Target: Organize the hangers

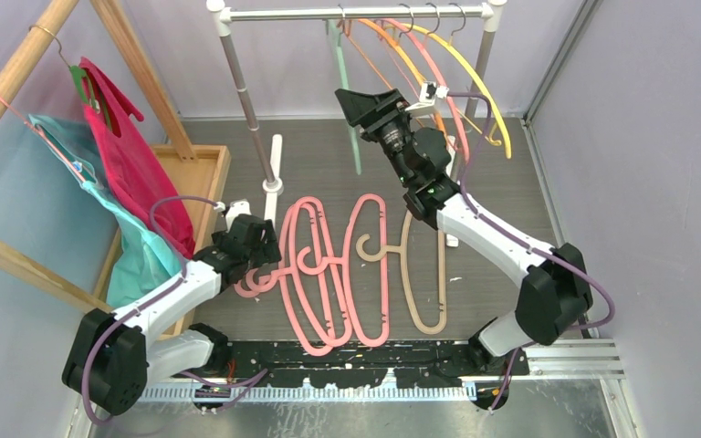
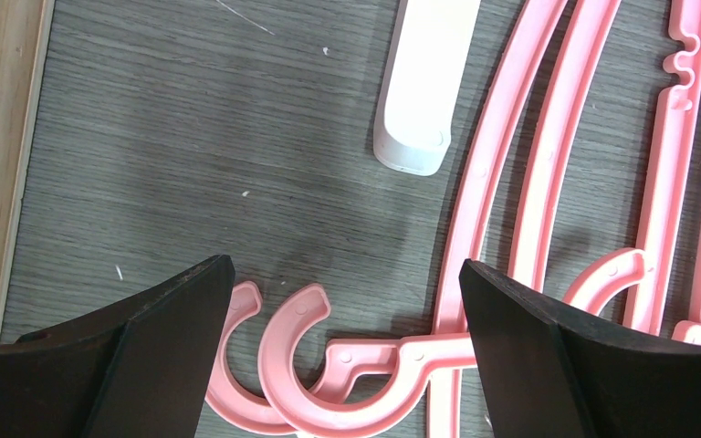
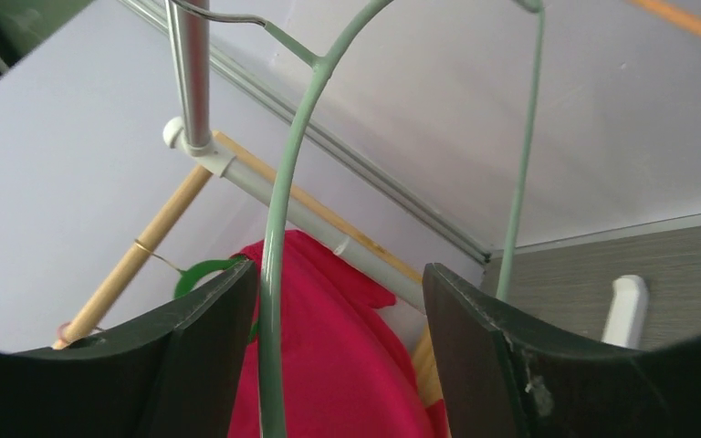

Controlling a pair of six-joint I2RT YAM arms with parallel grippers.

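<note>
Right wrist: right fingers (image 3: 192,365) released, grey-green hanger (image 3: 274,274) maybe grazing one; left fingers (image 2: 164,347) released.

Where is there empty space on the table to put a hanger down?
Bare table lies between the wooden tray and the white rack foot, and right of the beige hanger toward the wall. The middle is crowded with overlapping pink hangers.

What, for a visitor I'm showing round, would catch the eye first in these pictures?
A tangle of thick pink hangers sprawls across the middle of the grey table, with a beige hanger beside it. At the back, the right gripper is up at the metal rail, its open fingers either side of a grey-green hanger hanging there. On the left, red cloth drapes from a wooden frame.
</note>
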